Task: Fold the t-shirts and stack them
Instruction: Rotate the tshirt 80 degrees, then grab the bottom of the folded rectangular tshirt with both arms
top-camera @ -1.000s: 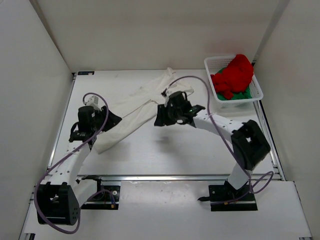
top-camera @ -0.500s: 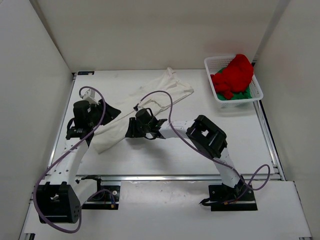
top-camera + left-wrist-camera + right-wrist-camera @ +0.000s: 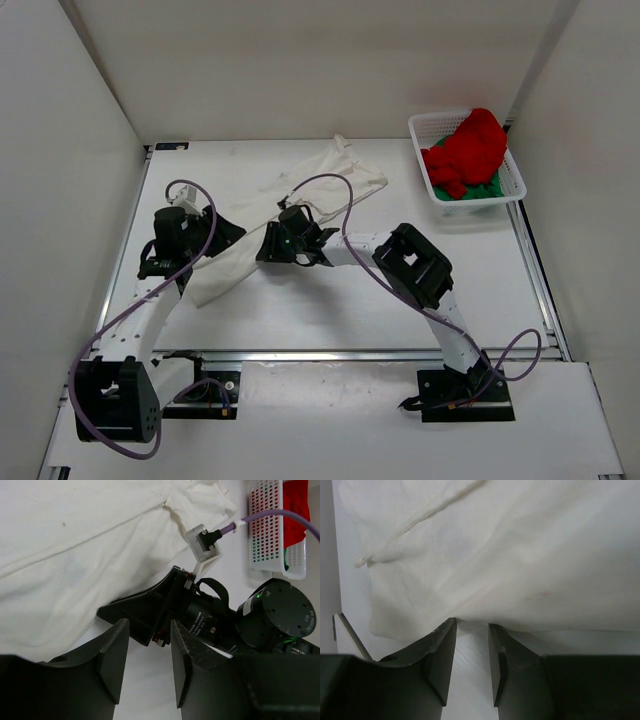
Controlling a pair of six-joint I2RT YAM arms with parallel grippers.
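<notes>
A white t-shirt (image 3: 345, 180) lies crumpled in a diagonal band across the table. My right gripper (image 3: 264, 252) is low at its near edge, about halfway along. In the right wrist view the right gripper (image 3: 472, 626) is open, its fingertips touch the white t-shirt's (image 3: 495, 555) edge, and bare table shows between the jaws. My left gripper (image 3: 230, 232) hovers over the band's lower left part. The left gripper (image 3: 149, 645) is open and holds nothing, aimed at the right gripper's body, with the white t-shirt (image 3: 75, 555) beyond. A red t-shirt (image 3: 468, 148) lies heaped on a green t-shirt (image 3: 490, 188).
A white mesh basket (image 3: 422, 127) at the back right corner holds the red and green t-shirts. It also shows in the left wrist view as the basket (image 3: 265, 530), with red cloth (image 3: 296, 510) inside. White walls enclose the table on three sides. A purple cable (image 3: 330, 185) loops over the shirt.
My right arm has swung left and down to the shirt's near edge, about halfway along, then edged back slightly. The left gripper shifted a little and stayed open.
</notes>
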